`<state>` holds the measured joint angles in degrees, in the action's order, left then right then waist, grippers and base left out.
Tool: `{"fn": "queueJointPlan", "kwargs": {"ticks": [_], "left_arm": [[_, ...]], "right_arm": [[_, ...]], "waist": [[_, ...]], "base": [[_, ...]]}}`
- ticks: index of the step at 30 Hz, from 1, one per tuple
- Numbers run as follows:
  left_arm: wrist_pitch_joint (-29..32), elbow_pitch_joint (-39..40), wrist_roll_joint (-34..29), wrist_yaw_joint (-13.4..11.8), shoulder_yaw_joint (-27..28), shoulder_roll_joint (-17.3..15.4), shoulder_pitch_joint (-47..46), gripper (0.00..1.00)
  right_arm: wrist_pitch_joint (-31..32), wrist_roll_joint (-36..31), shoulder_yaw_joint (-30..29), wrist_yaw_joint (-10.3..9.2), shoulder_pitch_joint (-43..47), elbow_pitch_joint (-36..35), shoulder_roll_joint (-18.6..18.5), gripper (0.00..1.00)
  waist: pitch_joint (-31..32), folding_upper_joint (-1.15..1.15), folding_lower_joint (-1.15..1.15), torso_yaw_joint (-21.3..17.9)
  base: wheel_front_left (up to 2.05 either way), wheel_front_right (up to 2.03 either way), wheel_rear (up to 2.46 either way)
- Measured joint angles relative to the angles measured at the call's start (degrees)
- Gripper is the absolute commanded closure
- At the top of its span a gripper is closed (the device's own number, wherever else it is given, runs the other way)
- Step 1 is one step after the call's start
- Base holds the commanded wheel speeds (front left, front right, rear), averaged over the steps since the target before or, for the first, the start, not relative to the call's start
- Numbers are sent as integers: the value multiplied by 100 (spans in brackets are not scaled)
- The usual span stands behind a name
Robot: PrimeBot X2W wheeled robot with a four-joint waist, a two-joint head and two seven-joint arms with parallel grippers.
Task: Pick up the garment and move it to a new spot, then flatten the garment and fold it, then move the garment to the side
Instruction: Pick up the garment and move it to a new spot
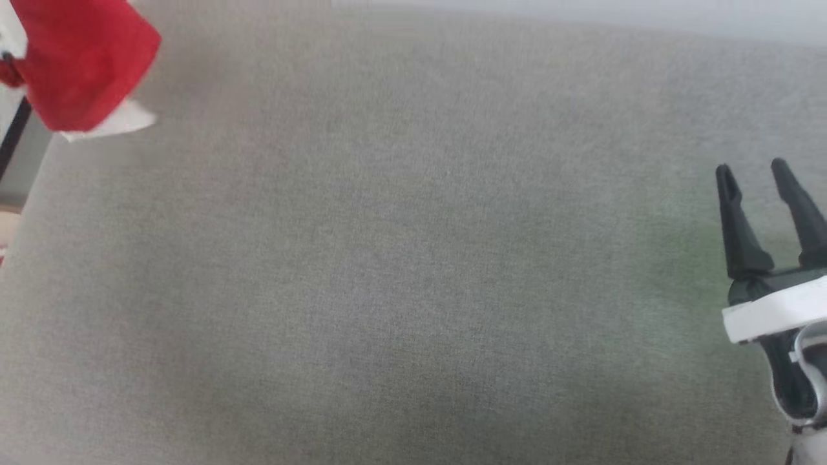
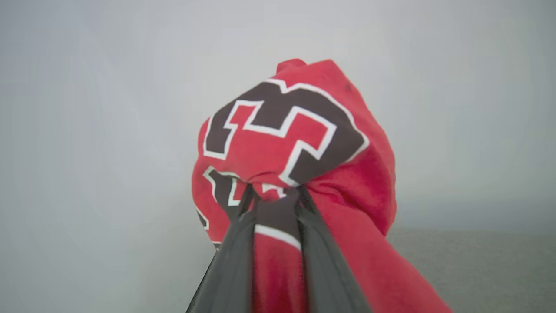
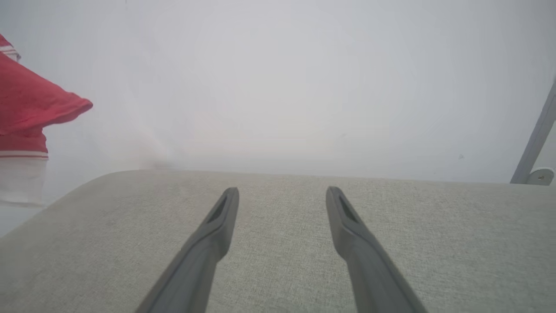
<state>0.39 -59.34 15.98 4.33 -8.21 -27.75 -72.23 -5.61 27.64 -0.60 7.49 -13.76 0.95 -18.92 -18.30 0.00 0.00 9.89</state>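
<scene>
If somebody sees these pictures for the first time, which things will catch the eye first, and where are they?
The red garment with its dark, white-outlined number stands out first: it is bunched up and pinched in the left gripper, at the upper left corner of the head view. Next comes the right gripper, open and empty at the right edge, over the wide grey fabric surface.

One garment [image 1: 84, 64] was counted, red and bunched at the left gripper [image 2: 273, 191] tips. Two grippers, two dark fingers [image 3: 208, 243] each; the right gripper [image 1: 751, 166] was the second. One grey cushion [image 1: 387, 258] lay below that claw. One metal strut [image 3: 534, 139] stood off to its right.
</scene>
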Motion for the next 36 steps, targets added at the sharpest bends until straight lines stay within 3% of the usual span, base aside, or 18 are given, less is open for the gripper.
{"fn": "queueJointPlan", "kwargs": {"ticks": [5, 11, 24, 30, 36], "left_arm": [[345, 682, -2, 86, -111, -122, -47, 100], [1144, 2046, 55, 83, -187, -182, 281, 100], [3501, 6271, 420, -454, -454, -188, 2064, 100], [3943, 7062, 468, -578, -767, -9, 2430, 100], [4095, 7208, 486, -664, -1267, 363, 2808, 100]], "right_arm": [[-98, 0, -45, 1, 98, 133, 125, 0], [-183, -49, -154, 1, 233, 222, 302, 0], [-331, -141, -477, 0, 334, 347, 531, 0], [-411, -146, -537, 1, 287, 447, 602, 0], [-522, -115, -535, 1, 213, 568, 649, 0]], "waist": [[377, 0, 0, -56], [734, 0, 0, -152], [977, 0, 0, -790], [887, 0, 0, -1237], [725, 0, 0, -1692]], "base": [[0, 0, 0], [0, 0, 0], [0, 0, 0], [0, 0, 0], [0, 0, 0]]}}
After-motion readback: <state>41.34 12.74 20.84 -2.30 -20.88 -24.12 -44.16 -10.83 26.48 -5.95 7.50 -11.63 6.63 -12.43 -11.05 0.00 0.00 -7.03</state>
